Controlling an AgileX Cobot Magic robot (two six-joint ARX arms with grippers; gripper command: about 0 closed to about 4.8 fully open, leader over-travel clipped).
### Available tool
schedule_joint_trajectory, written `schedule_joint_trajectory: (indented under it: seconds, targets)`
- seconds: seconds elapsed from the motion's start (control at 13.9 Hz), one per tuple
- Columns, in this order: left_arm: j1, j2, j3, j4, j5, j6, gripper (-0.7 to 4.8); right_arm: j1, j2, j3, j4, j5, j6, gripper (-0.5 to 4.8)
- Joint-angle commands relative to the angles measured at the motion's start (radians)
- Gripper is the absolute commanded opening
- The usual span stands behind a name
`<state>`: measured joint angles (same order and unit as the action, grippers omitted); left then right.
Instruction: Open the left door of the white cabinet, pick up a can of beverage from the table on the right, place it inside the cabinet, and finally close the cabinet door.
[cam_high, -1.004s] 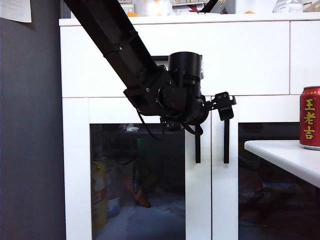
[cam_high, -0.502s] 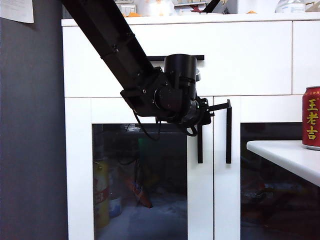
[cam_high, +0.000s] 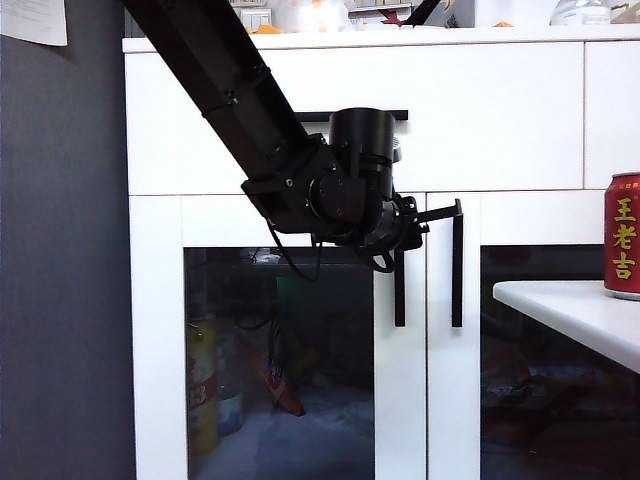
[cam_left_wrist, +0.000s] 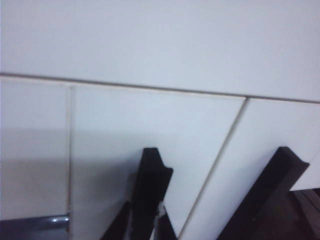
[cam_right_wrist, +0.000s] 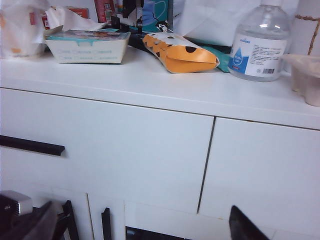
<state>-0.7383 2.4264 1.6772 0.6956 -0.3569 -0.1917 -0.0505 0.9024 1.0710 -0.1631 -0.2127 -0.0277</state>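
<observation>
A: Exterior view. Where is the left hand (cam_high: 412, 222)?

B: It sits at the top of the vertical black handle (cam_high: 399, 290) on the left door (cam_high: 280, 340) of the white cabinet (cam_high: 480, 120), its black arm slanting down from the upper left. In the left wrist view the fingers (cam_left_wrist: 150, 190) are pressed together on that handle. The door lies flush with the cabinet front, not yet swung out.

A: And the neighbouring door?

B: Its own handle (cam_high: 457, 265) stands just beside, untouched; the same bar appears in the left wrist view (cam_left_wrist: 270, 195).

A: The right hand?

B: Only its two dark fingertips (cam_right_wrist: 245, 227) show, at the lower corners of the right wrist view, spread wide with nothing between them. They face the white drawer fronts below the cabinet top, which carries a tissue box (cam_right_wrist: 87, 45) and a clear bottle (cam_right_wrist: 260, 45).

A: The can of beverage (cam_high: 622, 235)?

B: Red with yellow characters, upright on the white counter (cam_high: 570, 315) at the right edge, well apart from both hands.
</observation>
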Motion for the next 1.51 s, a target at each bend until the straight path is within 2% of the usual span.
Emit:
schedule_joint_trajectory:
  seconds: [0.07, 0.14, 0.22, 0.86, 1.0, 1.51]
  targets:
    - [-0.017, 0.000, 0.007, 0.016, 0.017, -0.026, 0.39, 0.000, -0.004, 0.003, 0.018, 0.001, -0.003, 4.40]
    - [-0.017, 0.001, 0.009, 0.017, 0.016, -0.026, 1.36, 0.000, -0.004, 0.003, 0.018, 0.002, -0.003, 4.40]
    - [-0.016, 0.001, 0.011, 0.016, 0.017, -0.026, 1.54, 0.000, -0.004, 0.003, 0.017, 0.001, -0.003, 4.40]
    - [-0.001, 0.008, 0.013, 0.016, -0.006, -0.026, 1.62, 0.000, 0.003, 0.003, 0.010, 0.001, -0.003, 4.40]
    - [0.006, 0.019, 0.013, 0.017, -0.006, -0.026, 1.90, 0.000, 0.007, 0.003, 0.006, 0.001, -0.003, 4.40]
    - [0.021, 0.020, 0.042, 0.017, -0.021, -0.026, 1.87, 0.000, 0.010, 0.003, 0.002, 0.001, -0.003, 4.40]
